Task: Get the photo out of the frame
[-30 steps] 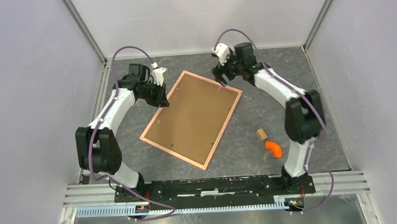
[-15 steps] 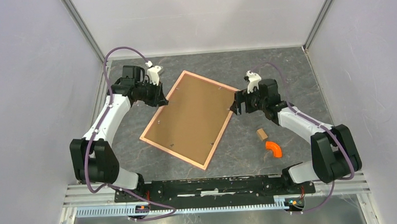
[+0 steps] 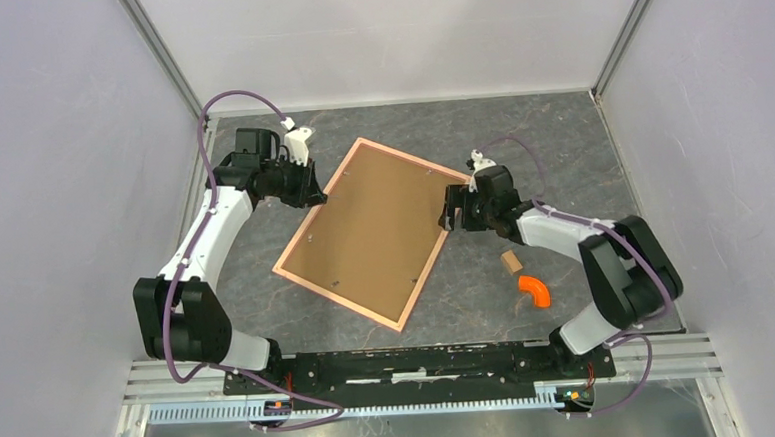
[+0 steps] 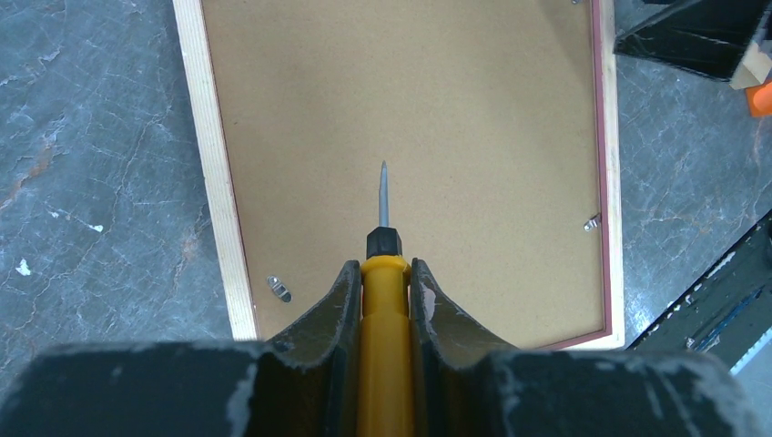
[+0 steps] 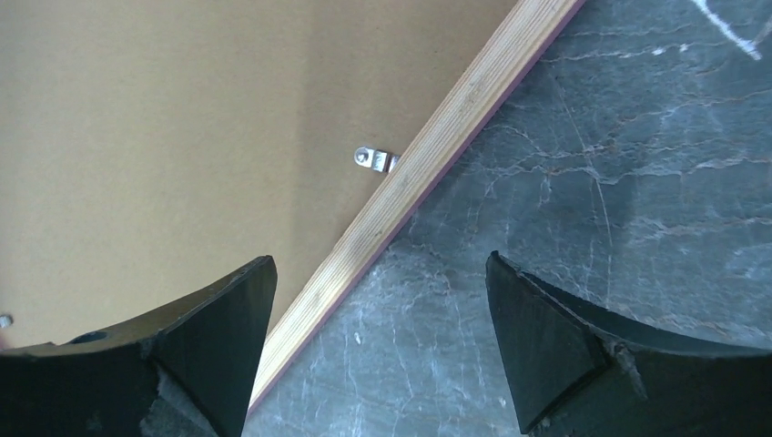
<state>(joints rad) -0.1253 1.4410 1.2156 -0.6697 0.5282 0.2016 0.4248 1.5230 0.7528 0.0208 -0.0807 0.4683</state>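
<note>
The frame (image 3: 369, 229) lies face down, its brown fibreboard back up and its pink rim around it. The photo is hidden under the back. My left gripper (image 3: 313, 192) is at the frame's far left edge, shut on a yellow screwdriver (image 4: 386, 300) whose metal tip hangs over the board (image 4: 437, 118). My right gripper (image 3: 450, 208) is open and empty at the frame's right edge. In the right wrist view its jaws (image 5: 378, 273) straddle the wooden rim (image 5: 428, 159), just below a small metal clip (image 5: 375, 159).
More metal clips (image 4: 279, 289) (image 4: 593, 221) sit along the board's edges. A small wooden block (image 3: 511, 262) and an orange curved piece (image 3: 535, 290) lie right of the frame, near my right forearm. Enclosure walls stand on three sides.
My right arm has swung from the frame's far corner down to its right edge. My left gripper has shifted slightly up and left with the screwdriver. The frame has not moved.
</note>
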